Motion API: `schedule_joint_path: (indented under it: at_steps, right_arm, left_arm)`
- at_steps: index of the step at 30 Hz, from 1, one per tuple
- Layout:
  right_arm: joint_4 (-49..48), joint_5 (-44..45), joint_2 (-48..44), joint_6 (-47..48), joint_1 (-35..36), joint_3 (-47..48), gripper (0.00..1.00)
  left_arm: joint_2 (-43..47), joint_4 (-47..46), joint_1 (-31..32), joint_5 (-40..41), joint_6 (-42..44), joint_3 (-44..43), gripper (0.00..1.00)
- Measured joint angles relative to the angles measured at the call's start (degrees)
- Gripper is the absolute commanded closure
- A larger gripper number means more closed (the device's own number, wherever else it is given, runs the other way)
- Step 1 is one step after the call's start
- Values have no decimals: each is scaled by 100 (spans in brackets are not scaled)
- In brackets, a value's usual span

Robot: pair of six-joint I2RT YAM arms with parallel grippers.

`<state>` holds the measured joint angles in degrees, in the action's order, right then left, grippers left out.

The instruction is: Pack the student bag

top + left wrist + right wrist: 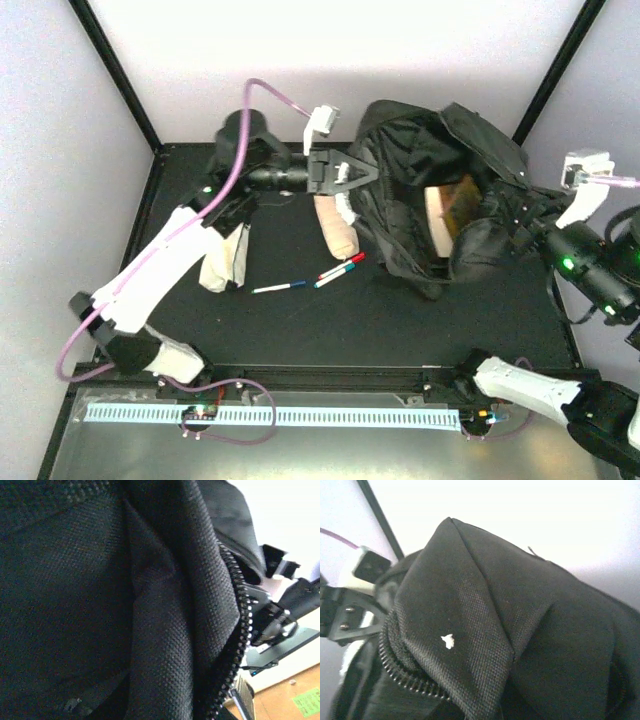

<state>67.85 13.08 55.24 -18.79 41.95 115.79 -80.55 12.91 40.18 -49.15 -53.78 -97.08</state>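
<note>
The student bag (420, 150), a large black backpack, lies open at the back right of the table, with a tan flat item (447, 208) showing inside its mouth. My left gripper (352, 176) is at the bag's left rim, shut on the fabric. My right gripper (522, 232) is shut on the bag's right edge. Black weave of the bag (150, 605) and its zipper (241, 630) fill the left wrist view and hide the fingers. In the right wrist view, the bag (495, 630) rises in a folded peak, with zipper teeth (405, 676) below.
A pinkish rolled item (335, 228) lies just left of the bag. A red marker (345, 265), a second marker (334, 278) and a white-and-blue pen (280, 287) lie on the black mat. A whitish pouch (225, 258) sits under the left arm.
</note>
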Motion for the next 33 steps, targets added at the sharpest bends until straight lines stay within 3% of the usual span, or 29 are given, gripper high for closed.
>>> schedule_joint_path:
  at_steps: [7,16,26,31,33]
  right_arm:
    - [409,310,-474,87,-44,-713,98]
    - [334,-271,-765,-496,-74,-3729,98]
    - [-863,-1320,-706,-957,-85,-5080,98]
    - [-835,-1102,-494,-1012,-83,-4977,98]
    - [-791,-741,-400,-1060,-83,-4865,98]
  left_arm:
    - [-1408,-313,129,-529,400,52,90]
    - [-3021,1196,81,-649,1932,35,92]
    - [-3316,2140,72,-168,3152,205,92]
    - [-3296,2065,72,-127,3239,411,78]
    - [-3281,1980,72,-31,3252,514,68]
